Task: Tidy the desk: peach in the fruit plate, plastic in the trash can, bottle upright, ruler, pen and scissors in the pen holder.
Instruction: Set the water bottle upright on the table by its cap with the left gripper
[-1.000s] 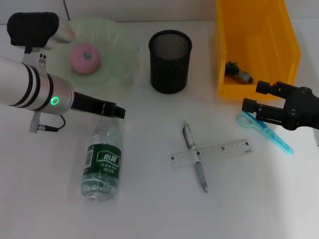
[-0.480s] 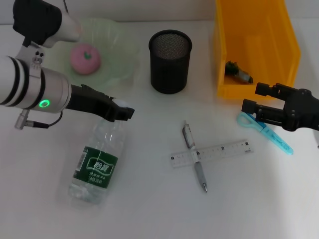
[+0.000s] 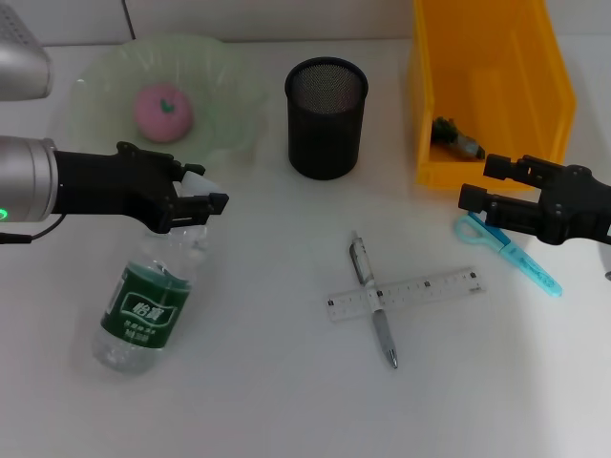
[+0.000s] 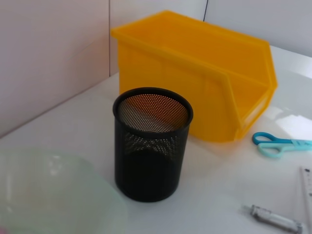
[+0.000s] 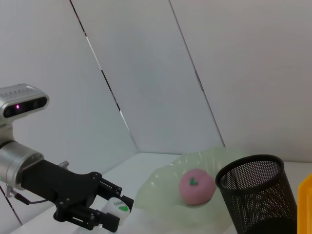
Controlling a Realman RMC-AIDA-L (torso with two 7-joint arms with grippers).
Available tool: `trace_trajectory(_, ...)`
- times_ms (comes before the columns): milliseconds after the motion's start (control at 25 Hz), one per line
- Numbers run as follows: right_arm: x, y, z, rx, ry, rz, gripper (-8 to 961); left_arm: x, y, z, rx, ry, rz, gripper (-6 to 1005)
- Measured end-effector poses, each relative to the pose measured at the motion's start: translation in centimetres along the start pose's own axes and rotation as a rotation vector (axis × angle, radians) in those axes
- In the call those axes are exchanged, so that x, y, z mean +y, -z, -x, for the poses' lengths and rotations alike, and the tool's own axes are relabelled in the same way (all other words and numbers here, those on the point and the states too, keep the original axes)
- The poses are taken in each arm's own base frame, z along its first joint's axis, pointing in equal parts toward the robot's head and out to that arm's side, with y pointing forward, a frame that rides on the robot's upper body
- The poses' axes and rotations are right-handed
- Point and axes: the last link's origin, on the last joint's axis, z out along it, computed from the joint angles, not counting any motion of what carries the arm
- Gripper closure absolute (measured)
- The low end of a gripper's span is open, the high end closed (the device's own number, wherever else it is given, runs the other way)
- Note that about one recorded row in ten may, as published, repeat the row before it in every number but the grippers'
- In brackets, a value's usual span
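Note:
My left gripper (image 3: 198, 206) is shut on the neck of the clear water bottle (image 3: 143, 305), which slants with its green label toward the table's front left. The right wrist view shows the fingers (image 5: 92, 217) clamped around its white cap (image 5: 117, 207). The pink peach (image 3: 162, 112) lies in the green fruit plate (image 3: 229, 86). The black mesh pen holder (image 3: 326, 117) stands at the back centre. The pen (image 3: 374, 303) lies crossed over the ruler (image 3: 406, 293). The blue scissors (image 3: 511, 250) lie just below my open right gripper (image 3: 480, 184). The plastic scrap (image 3: 456, 138) sits in the yellow bin (image 3: 496, 57).
The left wrist view shows the pen holder (image 4: 151, 146), the yellow bin (image 4: 204, 83), the scissors (image 4: 280, 144), the plate's rim (image 4: 73, 185) and the pen's end (image 4: 273, 219). A white wall stands behind the table.
My left arm has swung up and left, taking the bottle's neck with it. The bottle has pivoted, and its base has slid to the left. The right arm has barely moved.

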Motion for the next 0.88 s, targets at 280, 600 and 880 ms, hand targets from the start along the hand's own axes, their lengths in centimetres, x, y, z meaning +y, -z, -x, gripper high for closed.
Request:
trace_trajectory(280, 0.0, -0.1, 0.4, -0.002, -0.003, 0.003, 168, -0.5, 0.8, 0.7, 0.065, -0.095, -0.001, 500)
trace_trajectory(600, 0.0, -0.2, 0.5, -0.002, -0.003, 0.01, 169, -1.1, 1.3, 0.9, 0.14, -0.111, -0.013, 495)
trace_trajectory(880, 0.1, -0.3, 0.6, -0.002, -0.01, 0.013, 169, -1.6, 2.0, 1.8, 0.216, -0.133, -0.041, 491)
